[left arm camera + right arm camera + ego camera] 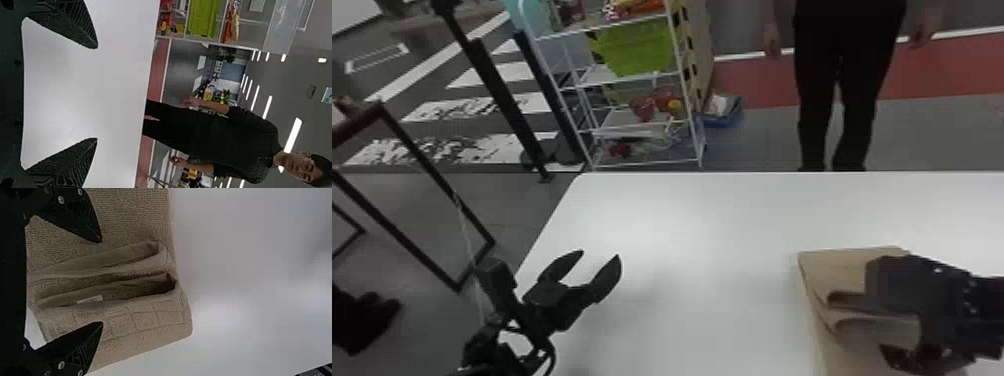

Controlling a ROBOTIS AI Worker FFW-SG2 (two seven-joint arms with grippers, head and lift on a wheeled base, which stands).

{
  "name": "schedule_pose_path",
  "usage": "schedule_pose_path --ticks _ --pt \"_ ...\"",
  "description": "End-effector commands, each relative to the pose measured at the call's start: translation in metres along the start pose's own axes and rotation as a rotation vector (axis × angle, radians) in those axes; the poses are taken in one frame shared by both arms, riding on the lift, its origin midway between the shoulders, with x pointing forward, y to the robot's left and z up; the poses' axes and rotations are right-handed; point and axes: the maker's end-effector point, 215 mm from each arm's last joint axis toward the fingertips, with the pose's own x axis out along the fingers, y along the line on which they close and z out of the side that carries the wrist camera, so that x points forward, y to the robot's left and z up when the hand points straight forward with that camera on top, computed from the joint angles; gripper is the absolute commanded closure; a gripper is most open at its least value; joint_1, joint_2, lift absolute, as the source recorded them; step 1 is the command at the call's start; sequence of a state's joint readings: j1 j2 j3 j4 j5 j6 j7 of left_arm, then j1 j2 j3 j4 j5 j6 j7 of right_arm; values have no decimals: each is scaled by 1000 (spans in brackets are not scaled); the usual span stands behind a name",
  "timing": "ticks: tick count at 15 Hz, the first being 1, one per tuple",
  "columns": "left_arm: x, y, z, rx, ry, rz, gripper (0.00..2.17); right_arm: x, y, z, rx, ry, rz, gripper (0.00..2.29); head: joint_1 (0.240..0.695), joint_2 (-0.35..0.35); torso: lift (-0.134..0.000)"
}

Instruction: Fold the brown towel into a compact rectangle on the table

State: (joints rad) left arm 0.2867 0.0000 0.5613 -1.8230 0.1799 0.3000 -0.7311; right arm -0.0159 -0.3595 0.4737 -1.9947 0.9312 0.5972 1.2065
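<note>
Checking progress, I find the brown towel (832, 265) partly folded on the right of the worktop (682, 240): loose layers stack at its far part, and a flatter stretch runs near. My right hand (101, 282) is over it, fingers apart; my left hand (601, 254), at left, is spread too. I'd say tucking that stretch in and flattening remain.

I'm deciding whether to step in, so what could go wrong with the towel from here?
The right claw is open over the towel, whose folded layers stand in loose loops; closing there might catch only some layers and drag the fold apart. The left claw is well away over the table, so the towel could slide unheld.
</note>
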Motion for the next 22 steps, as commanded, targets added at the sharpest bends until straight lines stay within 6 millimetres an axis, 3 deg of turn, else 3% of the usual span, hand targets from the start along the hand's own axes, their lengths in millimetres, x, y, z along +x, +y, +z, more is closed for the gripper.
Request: schedule_pose_path --ticks 1,10,17,19,22 --pt "0 0 -1 -3 0 0 36 10 -1 -3 0 19 11 167 695 342 -123" --pt "-2 1 -2 -2 4 1 36 16 -17 16 27 -16 6 350 695 350 -123" --pt "-4 3 -2 -2 4 1 36 13 -24 30 49 -49 23 832 695 350 -123" --pt "-4 2 -2 -1 3 -2 36 11 -28 33 48 -57 19 1291 695 350 -123" --pt "-4 2 -1 6 0 -3 36 8 -31 35 54 -71 13 1298 695 350 -123"
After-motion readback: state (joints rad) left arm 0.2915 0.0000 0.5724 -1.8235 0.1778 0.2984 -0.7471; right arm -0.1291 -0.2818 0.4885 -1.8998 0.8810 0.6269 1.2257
